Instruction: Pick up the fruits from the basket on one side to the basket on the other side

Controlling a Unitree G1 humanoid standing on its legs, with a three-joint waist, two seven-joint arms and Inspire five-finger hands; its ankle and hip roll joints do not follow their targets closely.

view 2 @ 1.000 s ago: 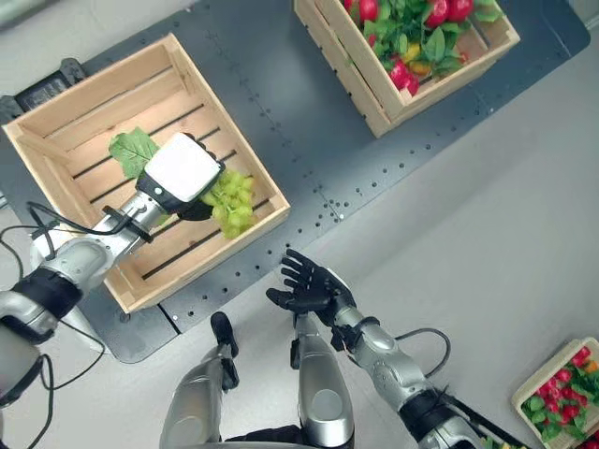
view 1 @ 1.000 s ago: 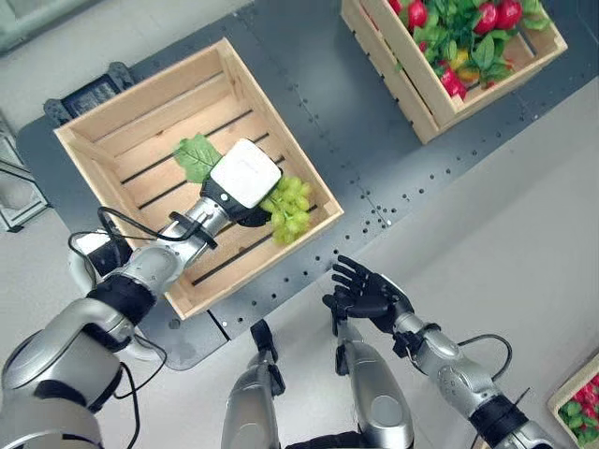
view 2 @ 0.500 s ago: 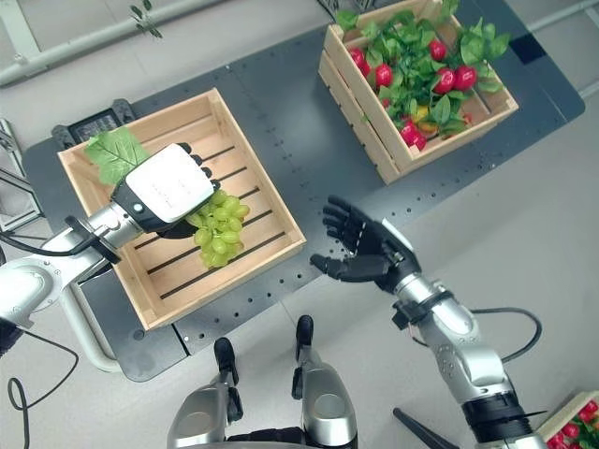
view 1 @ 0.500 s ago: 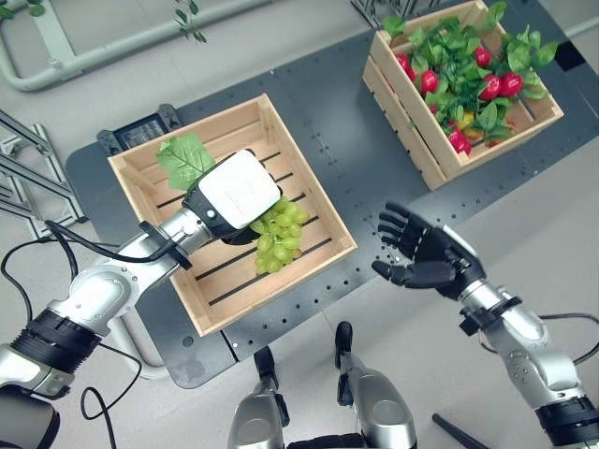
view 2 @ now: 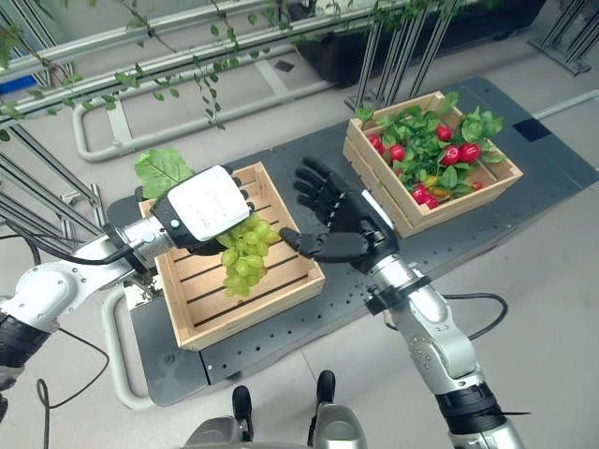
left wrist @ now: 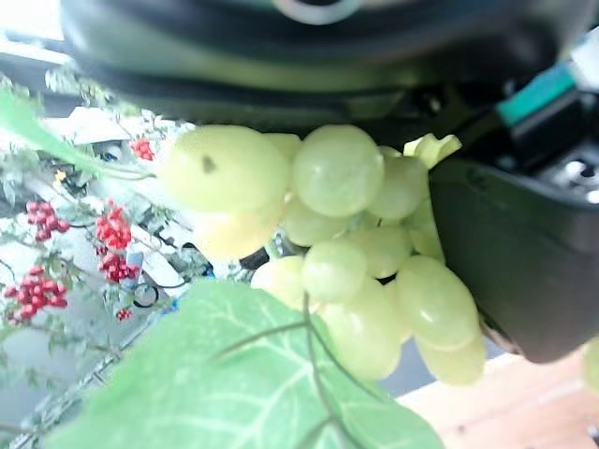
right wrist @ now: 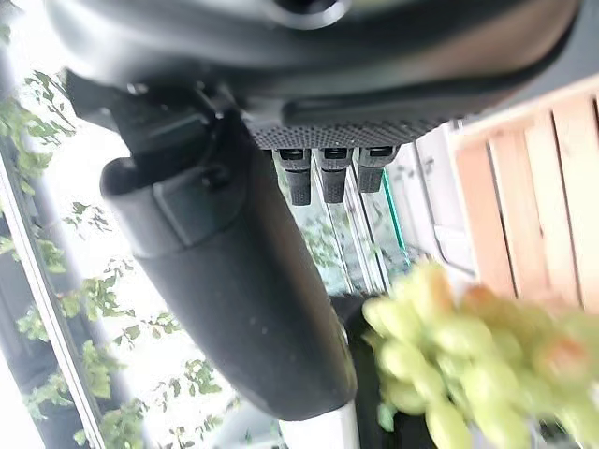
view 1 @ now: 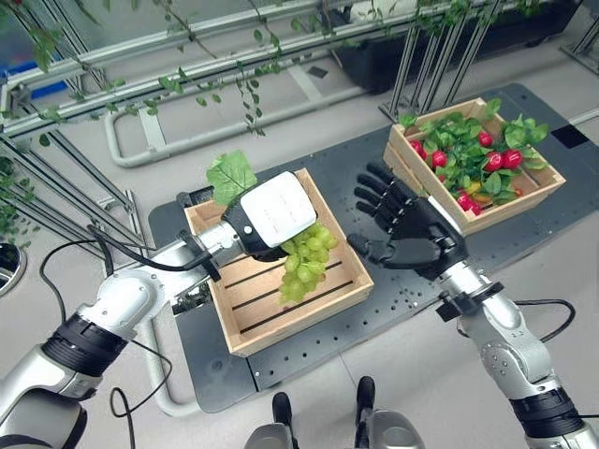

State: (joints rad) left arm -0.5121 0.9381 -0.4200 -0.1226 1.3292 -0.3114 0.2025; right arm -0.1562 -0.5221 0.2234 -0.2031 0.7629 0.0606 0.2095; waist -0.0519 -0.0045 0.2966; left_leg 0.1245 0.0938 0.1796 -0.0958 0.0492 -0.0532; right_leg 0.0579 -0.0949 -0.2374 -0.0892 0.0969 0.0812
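The left hand point(view 1: 271, 217) was curled round a bunch of green grapes point(view 1: 303, 263), holding it in the air above the near-empty crate point(view 1: 245, 329). The right hand point(view 1: 412, 234) hovered just beside the grapes, fingers spread, palm turned toward them. Beyond that hand stood the full crate point(view 1: 533, 199), heaped with red fruit point(view 1: 495, 160) and leaves. The transfer seemed barely under way: one bunch lifted, nothing delivered.

Pale grey tiled floor point(view 1: 440, 374). Dark perforated bench point(view 1: 309, 351), low. Metal pipe rails point(view 1: 187, 103) behind, leafy vines point(view 1: 187, 84) trailing over them. Even, bright light.
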